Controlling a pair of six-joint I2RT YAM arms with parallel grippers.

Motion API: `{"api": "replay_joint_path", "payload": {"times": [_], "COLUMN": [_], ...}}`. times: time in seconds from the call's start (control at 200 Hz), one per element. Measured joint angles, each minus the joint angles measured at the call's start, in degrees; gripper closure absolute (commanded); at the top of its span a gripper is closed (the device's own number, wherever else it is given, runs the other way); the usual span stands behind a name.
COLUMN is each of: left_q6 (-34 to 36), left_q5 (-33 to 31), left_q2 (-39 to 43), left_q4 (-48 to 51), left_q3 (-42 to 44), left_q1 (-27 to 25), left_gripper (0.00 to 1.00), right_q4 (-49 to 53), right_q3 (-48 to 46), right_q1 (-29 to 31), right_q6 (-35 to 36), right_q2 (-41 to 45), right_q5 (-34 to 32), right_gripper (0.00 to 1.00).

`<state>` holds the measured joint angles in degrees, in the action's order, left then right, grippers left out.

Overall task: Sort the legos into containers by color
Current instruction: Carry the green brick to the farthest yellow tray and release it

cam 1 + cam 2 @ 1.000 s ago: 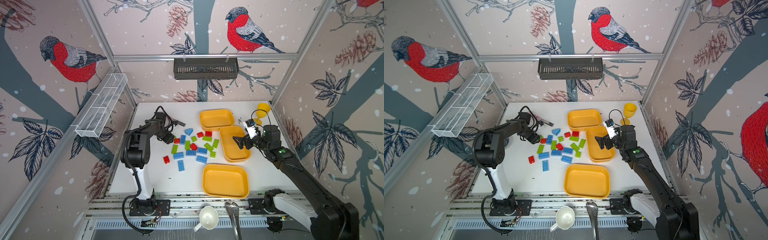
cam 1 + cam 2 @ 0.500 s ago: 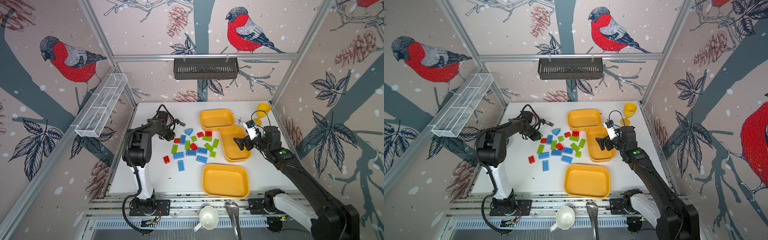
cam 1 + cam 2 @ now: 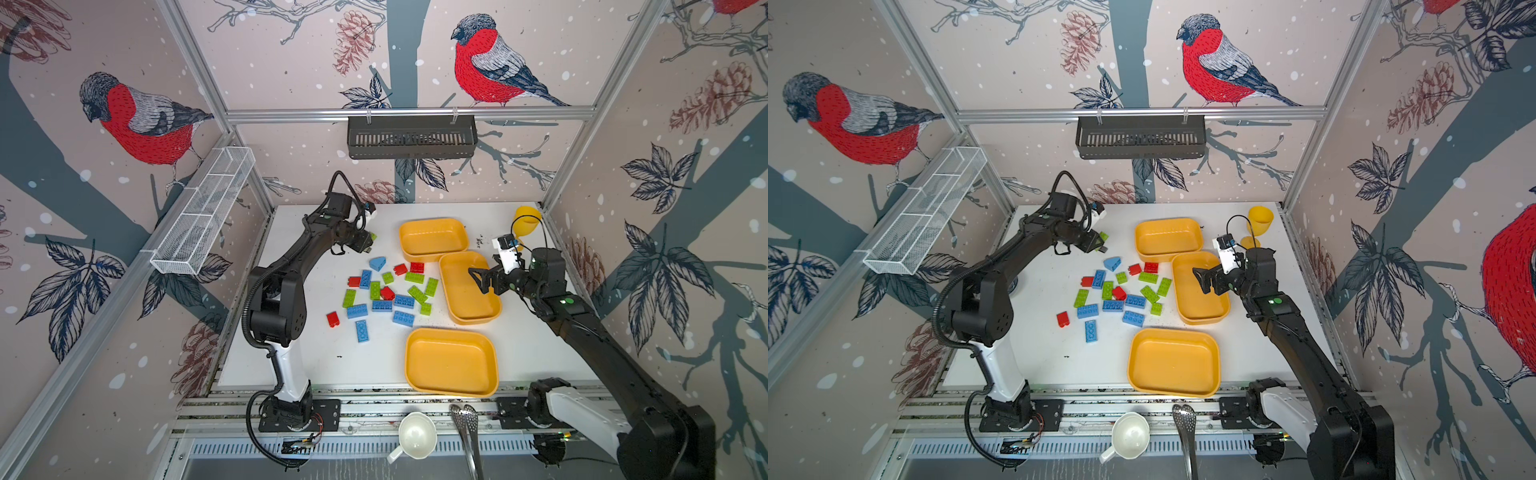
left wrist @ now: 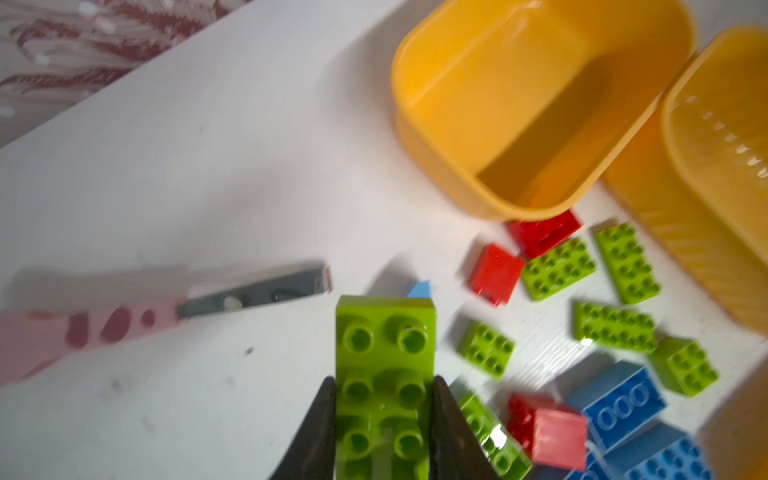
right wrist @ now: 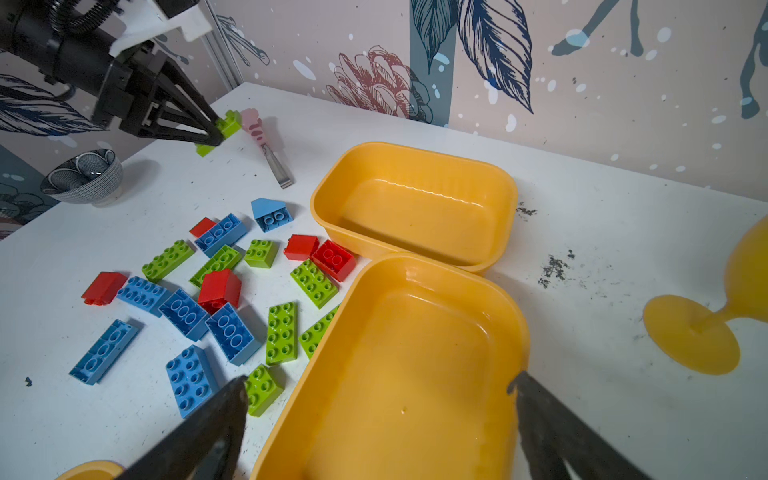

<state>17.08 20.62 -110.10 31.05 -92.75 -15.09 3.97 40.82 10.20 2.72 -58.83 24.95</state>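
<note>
My left gripper (image 4: pixel 384 380) is shut on a lime green brick (image 4: pixel 384 345), held above the table behind the pile. Both top views show that gripper (image 3: pixel 368 245) (image 3: pixel 1100 243) at the back left. Red, green and blue legos (image 3: pixel 386 291) lie scattered mid-table, among them a blue roof-shaped one (image 5: pixel 270 212). Three yellow-orange containers hold nothing: the back one (image 3: pixel 432 237), the middle one (image 3: pixel 469 303) and the front one (image 3: pixel 451 361). Above the middle container (image 5: pixel 415 353) my right gripper (image 5: pixel 378 382) (image 3: pixel 478 281) hangs open with nothing in it.
A pink-handled metal tool (image 4: pixel 166 311) lies on the table close to the held brick. A patterned bowl (image 5: pixel 83 176) stands at the left edge, a yellow goblet (image 3: pixel 527 220) in the back right corner. A white cup (image 3: pixel 415 432) and tongs (image 3: pixel 467 419) rest on the front rail.
My left gripper has shut on the green brick and carried it right and toward the back, away from the pile's left edge. The right arm has hardly moved.
</note>
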Motion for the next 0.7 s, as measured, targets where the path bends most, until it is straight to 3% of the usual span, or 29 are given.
{"api": "replay_joint_path", "payload": {"times": [0.235, 0.425, 0.47, 0.58, 0.7], "left_q6": [-9.7, -13.1, -14.1, -14.4, -15.1], "left_q5": [1.6, 0.2, 0.0, -2.0, -3.0], "left_q2": [-9.1, -16.9, -18.6, -21.2, -21.2], "left_q4": [-8.6, -12.8, -13.1, -13.1, -10.8], "left_q3": [-6.9, -13.7, -15.4, -18.5, -22.4], "left_q1": [-8.0, -11.4, -11.7, -12.1, -12.1], "left_gripper": [0.76, 0.74, 0.66, 0.37, 0.31], "right_q4": [-1.3, -1.4, -1.4, -1.3, -0.8], "right_q3": [0.9, 0.9, 0.9, 0.9, 1.1], "right_q1": [-0.7, -1.1, -1.3, -1.7, -2.0], "right_q6": [-0.2, -0.1, 0.1, 0.1, 0.5], "right_q2": [-1.8, -2.1, -2.1, -2.1, -2.1], "right_q5": [0.9, 0.9, 0.9, 0.9, 0.9], "right_gripper": [0.01, 0.01, 0.01, 0.01, 0.01]}}
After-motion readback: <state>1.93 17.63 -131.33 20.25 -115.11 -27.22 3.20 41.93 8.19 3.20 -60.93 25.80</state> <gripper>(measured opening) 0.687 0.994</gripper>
